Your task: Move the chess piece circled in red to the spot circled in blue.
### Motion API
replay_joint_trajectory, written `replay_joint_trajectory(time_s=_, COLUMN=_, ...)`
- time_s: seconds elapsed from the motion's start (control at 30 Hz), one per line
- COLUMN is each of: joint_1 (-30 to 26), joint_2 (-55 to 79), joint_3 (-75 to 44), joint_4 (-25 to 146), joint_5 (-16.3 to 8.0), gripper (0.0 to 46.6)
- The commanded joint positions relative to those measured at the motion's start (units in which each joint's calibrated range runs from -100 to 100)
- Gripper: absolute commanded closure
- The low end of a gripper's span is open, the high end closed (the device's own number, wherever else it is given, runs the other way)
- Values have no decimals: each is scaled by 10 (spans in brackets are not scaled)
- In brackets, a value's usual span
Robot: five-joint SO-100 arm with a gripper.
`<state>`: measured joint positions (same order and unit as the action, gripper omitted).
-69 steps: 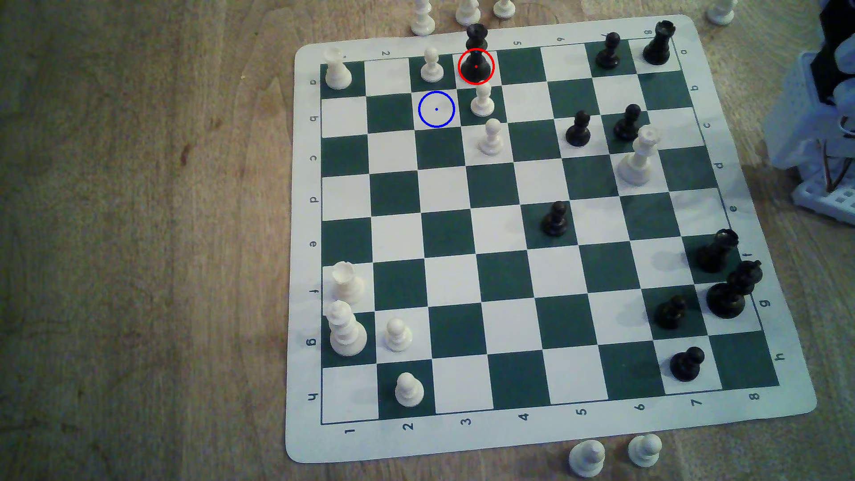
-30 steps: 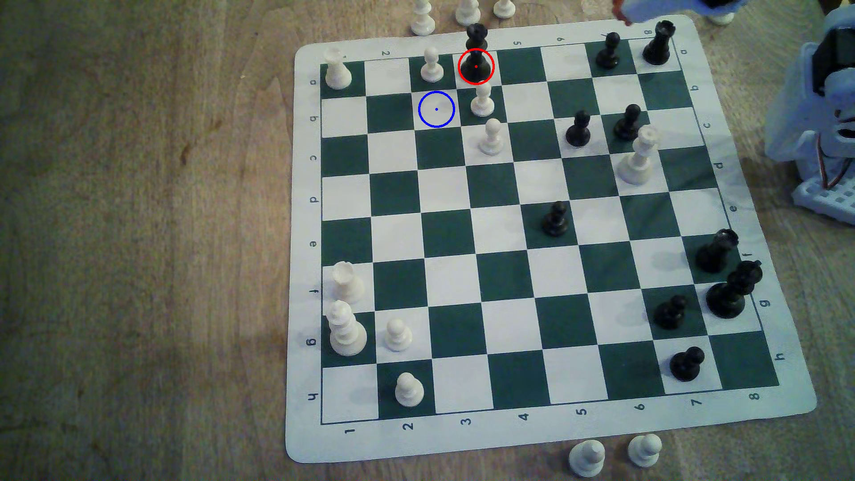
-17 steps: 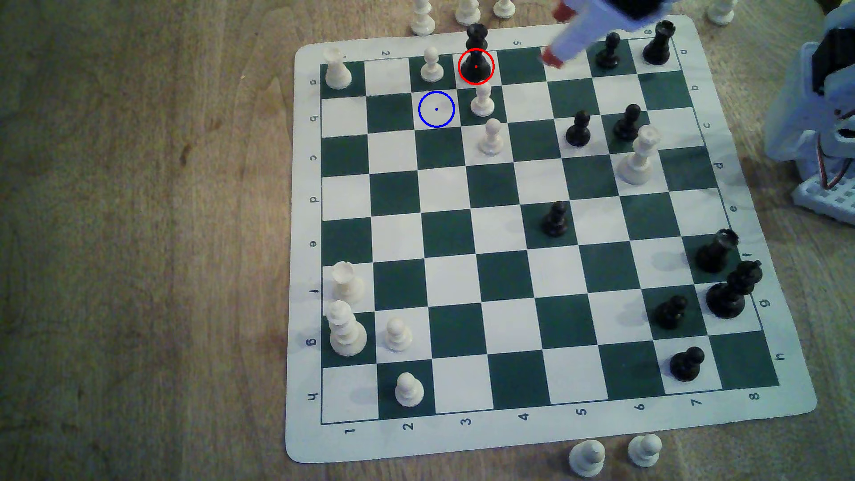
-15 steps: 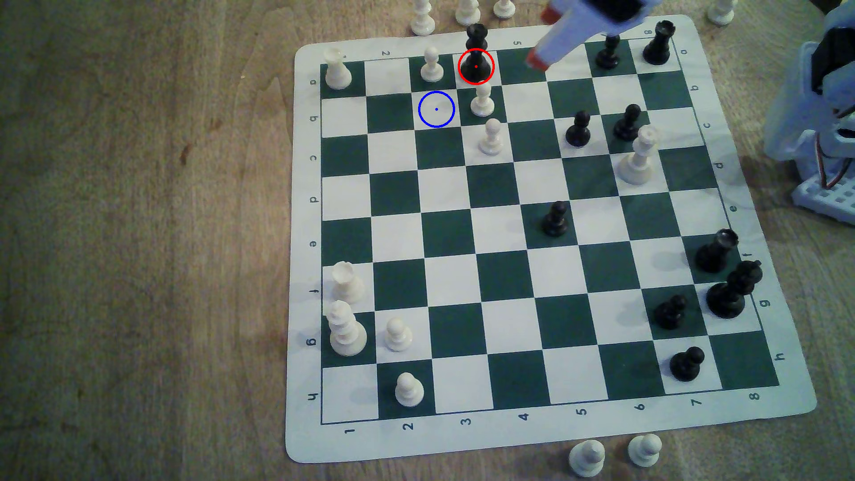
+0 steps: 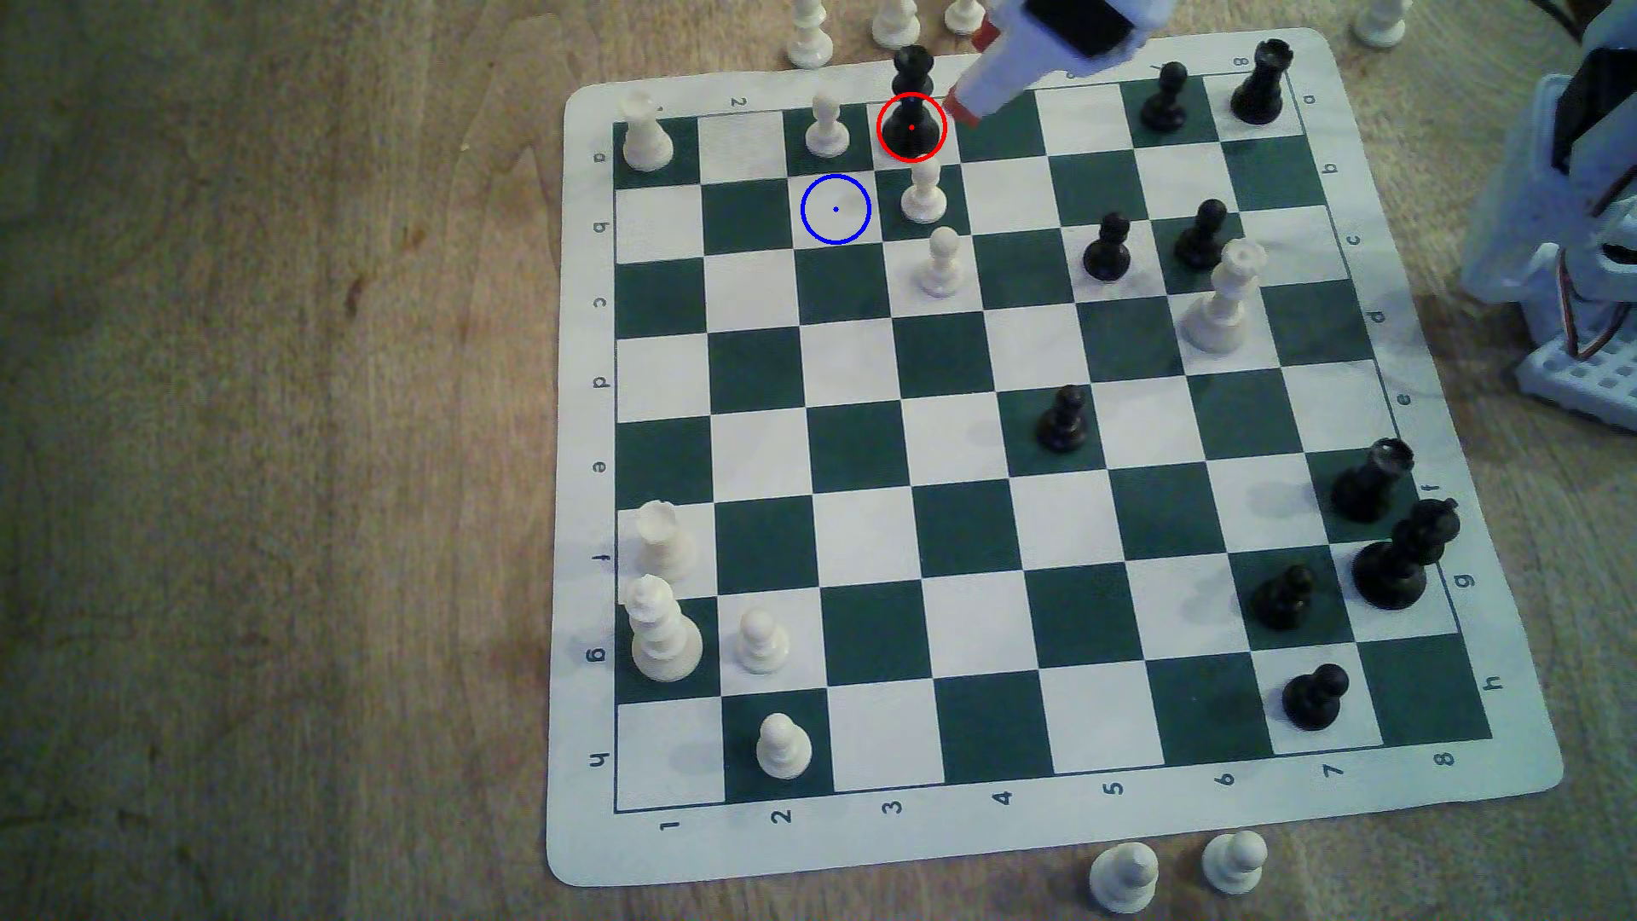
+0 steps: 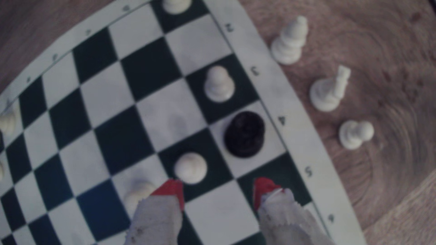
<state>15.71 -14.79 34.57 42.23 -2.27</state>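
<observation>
Red-tipped end effector (image 5: pixel 961 108) moved closer, now beside black piece (image 5: pixel 912 124), jaws apart.

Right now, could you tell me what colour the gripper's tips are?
Red, on white fingers; clearest in the wrist view.

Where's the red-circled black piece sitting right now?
The black piece stands on a white square in the board's far edge row in the exterior view, with a white pawn on its left and another white pawn just in front; the open gripper is close on its right.

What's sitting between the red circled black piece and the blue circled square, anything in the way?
Nothing stands on the short diagonal from the black piece to the blue-ringed square. Two white pawns flank that path: one beside the piece, another beside the target.
</observation>
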Motion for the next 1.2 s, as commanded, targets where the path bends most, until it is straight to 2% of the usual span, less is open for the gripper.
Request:
replay_joint_trajectory(time_s=0.0, joint_1=5, joint_2=13, joint_3=-51, joint_4=-20, joint_5=0, gripper=315)
replay_joint_trajectory(time_s=0.33, joint_1=17, joint_2=80, joint_3=-95, joint_4=-65, joint_5=-9, gripper=294)
replay_joint_trajectory(time_s=0.77, joint_1=19, joint_2=109, joint_3=-111, joint_4=-108, joint_5=-15, gripper=302)
replay_joint_trajectory(time_s=1.17, joint_1=18, joint_2=119, joint_3=-112, joint_4=-107, joint_5=-14, gripper=350)
